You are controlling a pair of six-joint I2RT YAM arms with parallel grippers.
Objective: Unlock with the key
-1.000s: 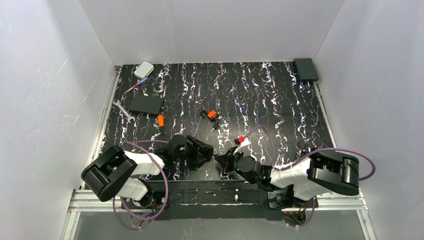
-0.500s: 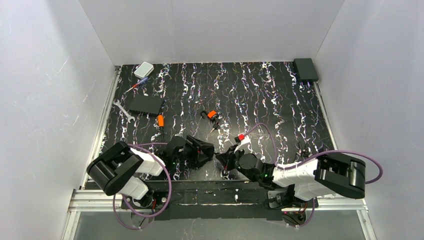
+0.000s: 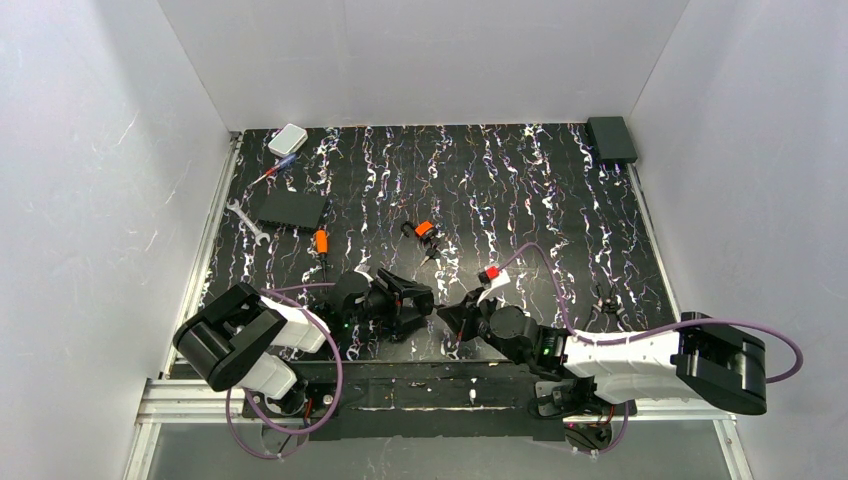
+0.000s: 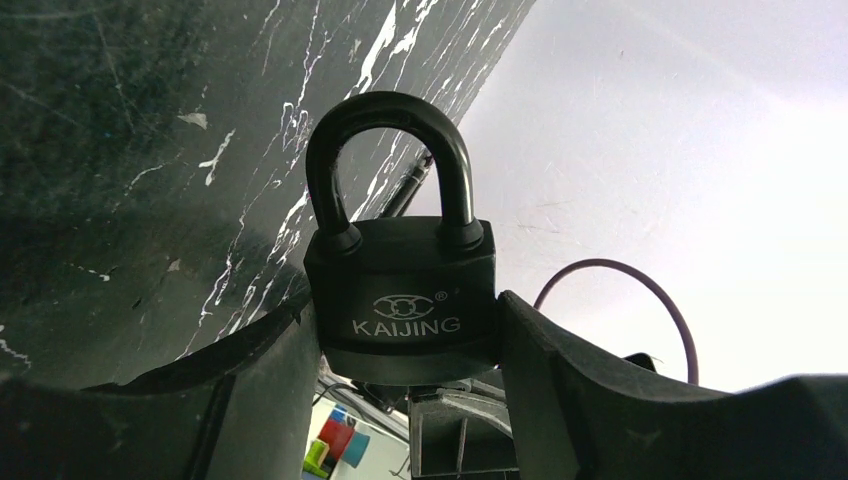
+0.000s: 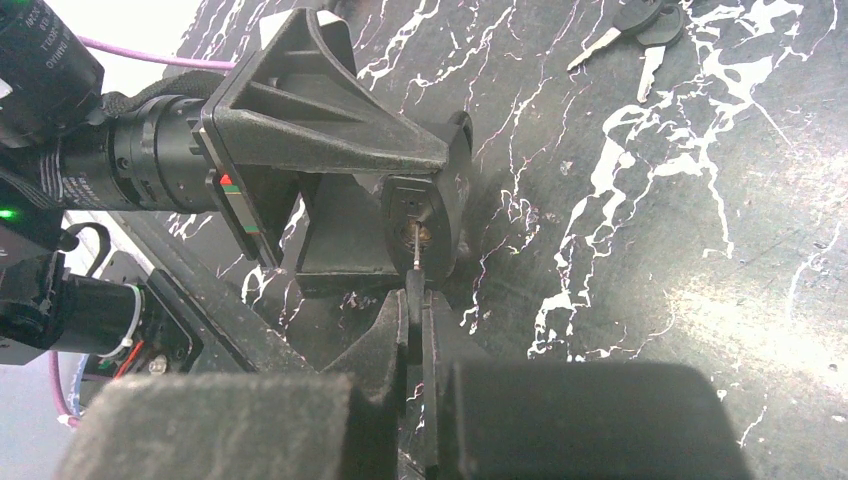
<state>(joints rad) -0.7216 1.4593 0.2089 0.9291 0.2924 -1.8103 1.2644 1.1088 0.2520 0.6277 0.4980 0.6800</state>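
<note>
My left gripper is shut on a dark padlock marked KAIJING, gripping its body from both sides, with the shackle closed. In the right wrist view the padlock's bottom face is turned toward my right gripper. That gripper is shut on the key, pinching its black head, and the thin metal blade points at the keyhole with its tip at the opening. In the top view my right gripper sits just right of the left one, near the table's front edge.
Two spare keys lie on the marbled mat. An orange-and-black cylinder, an orange-handled screwdriver, a wrench, a flat black box and a white box lie farther back. A black box sits at the back right.
My right arm has barely moved, still holding the key up to the padlock. My left gripper has shifted slightly right with the padlock, and the gap between the grippers is about the same.
</note>
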